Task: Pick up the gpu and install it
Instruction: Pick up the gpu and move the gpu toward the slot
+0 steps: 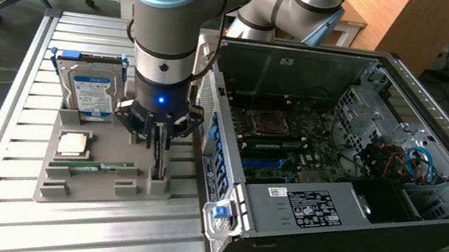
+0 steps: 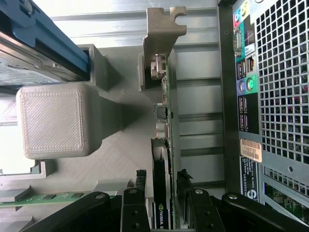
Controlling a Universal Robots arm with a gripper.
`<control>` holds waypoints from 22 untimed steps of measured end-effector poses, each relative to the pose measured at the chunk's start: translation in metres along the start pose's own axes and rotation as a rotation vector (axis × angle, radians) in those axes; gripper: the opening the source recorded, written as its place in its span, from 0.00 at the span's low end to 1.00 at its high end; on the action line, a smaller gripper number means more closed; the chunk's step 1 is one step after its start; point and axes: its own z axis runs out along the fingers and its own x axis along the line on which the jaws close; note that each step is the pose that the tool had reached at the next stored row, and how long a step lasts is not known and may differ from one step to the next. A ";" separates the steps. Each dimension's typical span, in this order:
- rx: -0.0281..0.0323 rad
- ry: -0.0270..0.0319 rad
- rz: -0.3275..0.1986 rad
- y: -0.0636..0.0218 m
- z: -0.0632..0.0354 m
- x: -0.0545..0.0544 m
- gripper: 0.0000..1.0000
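Two-fingered pincer [image 2: 161, 180] released, straddling gpu [image 2: 161, 203] standing on edge along grey holder [image 1: 101, 143] edge nearest computer case [image 1: 277, 251]; risk of tilting card through off-centre clench, or jamming bracket [image 2: 163, 29] in slot.

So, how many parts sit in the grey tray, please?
4: hard drive at the back, pale chip mid-tray, memory stick in front, gpu nearest the case. The arm may hide others.

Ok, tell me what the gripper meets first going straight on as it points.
The gpu, standing on edge in the grey tray. The gripper straddles it, jaws open, so the card's top edge probably comes first; depth is unclear.
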 end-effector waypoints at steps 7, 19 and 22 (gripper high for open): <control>-0.0002 -0.0004 0.005 0.0010 0.0004 0.000 0.39; -0.0004 -0.0007 0.012 0.0041 0.0012 0.000 0.39; -0.0004 -0.0006 0.012 0.0042 0.0013 0.000 0.39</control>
